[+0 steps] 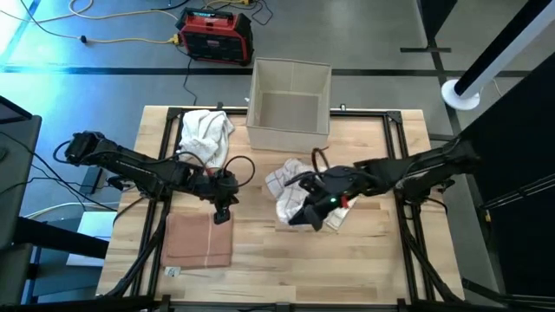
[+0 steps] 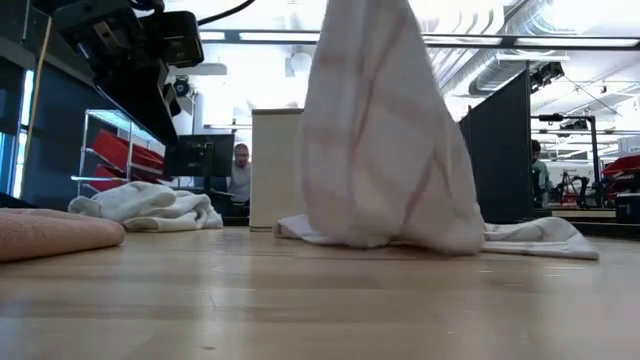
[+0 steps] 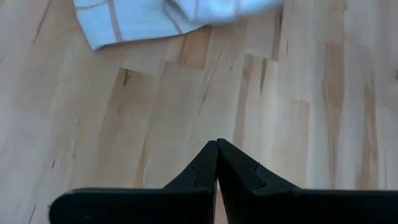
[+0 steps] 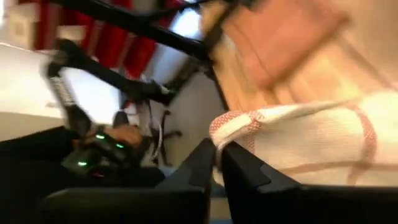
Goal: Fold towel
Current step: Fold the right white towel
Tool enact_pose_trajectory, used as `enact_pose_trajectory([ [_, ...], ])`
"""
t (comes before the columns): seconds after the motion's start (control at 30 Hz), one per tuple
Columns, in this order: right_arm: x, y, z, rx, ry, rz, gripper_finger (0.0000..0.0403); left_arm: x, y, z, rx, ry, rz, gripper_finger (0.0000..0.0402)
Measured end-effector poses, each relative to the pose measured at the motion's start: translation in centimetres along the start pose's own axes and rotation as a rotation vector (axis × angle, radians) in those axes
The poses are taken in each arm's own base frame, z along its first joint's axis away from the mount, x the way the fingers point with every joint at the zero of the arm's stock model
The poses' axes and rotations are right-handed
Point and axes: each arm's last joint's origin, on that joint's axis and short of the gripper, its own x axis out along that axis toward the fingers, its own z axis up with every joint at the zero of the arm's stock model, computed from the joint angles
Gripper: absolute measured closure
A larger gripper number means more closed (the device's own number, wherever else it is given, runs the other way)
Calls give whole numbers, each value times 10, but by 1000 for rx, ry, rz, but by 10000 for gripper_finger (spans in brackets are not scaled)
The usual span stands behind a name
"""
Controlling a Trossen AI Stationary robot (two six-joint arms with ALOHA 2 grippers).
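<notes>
**Right gripper lifts checked towel at mid-table**

Right gripper (image 1: 317,212) pinches the hem of the white checked towel (image 1: 290,192), fingers nearly together on the cloth, holding it up at the table's (image 1: 364,260) middle. Left gripper (image 1: 223,213) hangs closed and empty above the folded pink towel (image 1: 199,240).

Behind them the beige bin (image 1: 290,104) shows only bare walls from above. Low down, the raised towel hangs like a curtain, blocking most of the bin. A crumpled white cloth (image 1: 205,132) lies by the left arm; a red case (image 1: 214,35) sits on the floor beyond.

Cloth towel (image 1: 290,198), seemingly matt wooden table (image 1: 364,260)
</notes>
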Motion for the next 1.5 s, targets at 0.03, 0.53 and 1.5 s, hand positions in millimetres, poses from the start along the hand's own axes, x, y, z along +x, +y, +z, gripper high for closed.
enact_pose_trajectory([
  [0.03,7,-9,-2,27,31,-5,351,0,0,0,-2,0,1,402],
  [0.53,-43,-2,8,-221,155,36,212,0,1,2,-35,-10,-22,402],
  [1.5,-10,-122,76,-1145,521,-565,234,49,-73,-2,-433,7,-400,402],
])
